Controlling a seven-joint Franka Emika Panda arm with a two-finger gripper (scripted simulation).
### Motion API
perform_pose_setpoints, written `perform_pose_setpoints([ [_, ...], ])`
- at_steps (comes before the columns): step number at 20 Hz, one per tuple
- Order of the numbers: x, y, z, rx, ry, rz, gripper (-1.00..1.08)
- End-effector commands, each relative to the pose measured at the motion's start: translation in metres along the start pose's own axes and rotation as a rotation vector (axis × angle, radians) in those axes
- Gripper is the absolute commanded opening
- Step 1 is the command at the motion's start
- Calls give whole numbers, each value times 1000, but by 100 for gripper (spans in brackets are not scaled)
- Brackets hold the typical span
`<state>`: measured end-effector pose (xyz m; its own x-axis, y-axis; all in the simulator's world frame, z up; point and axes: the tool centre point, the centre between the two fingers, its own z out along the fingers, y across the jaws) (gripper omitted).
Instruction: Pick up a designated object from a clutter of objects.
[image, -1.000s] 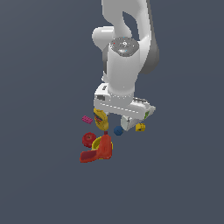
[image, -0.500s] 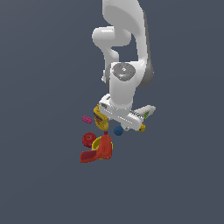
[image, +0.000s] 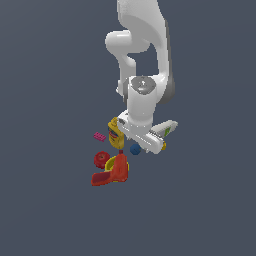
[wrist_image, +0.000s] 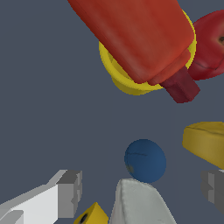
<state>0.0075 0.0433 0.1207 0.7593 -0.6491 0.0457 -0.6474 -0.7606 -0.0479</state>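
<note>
No writing legible; claw (wrist_image: 142, 188) straddles blue ball (wrist_image: 145, 160).

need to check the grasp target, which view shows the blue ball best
The wrist view: the blue ball fills the frame's middle, nearly whole, between the open end effector fingers. The exterior view shows only a small dot beside the end effector.

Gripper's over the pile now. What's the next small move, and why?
Probably straight down. In the wrist view the gripper is open, the blue ball sits between its fingers, and the red drill-like tool and yellow bottle lie clear of it.
</note>
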Motion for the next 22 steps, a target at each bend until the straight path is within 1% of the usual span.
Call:
perform_pose_setpoints([
  [1, -16, 22, 33, -48, -45, 35, 100],
  [6, -18, 23, 37, -49, -44, 51, 100],
  [7, -1, -3, 3, 10, 10, 31, 100],
  [13, -4, 2, 17, 1, 2, 35, 100],
  [22, -17, 20, 71, -38, -34, 48, 100],
])
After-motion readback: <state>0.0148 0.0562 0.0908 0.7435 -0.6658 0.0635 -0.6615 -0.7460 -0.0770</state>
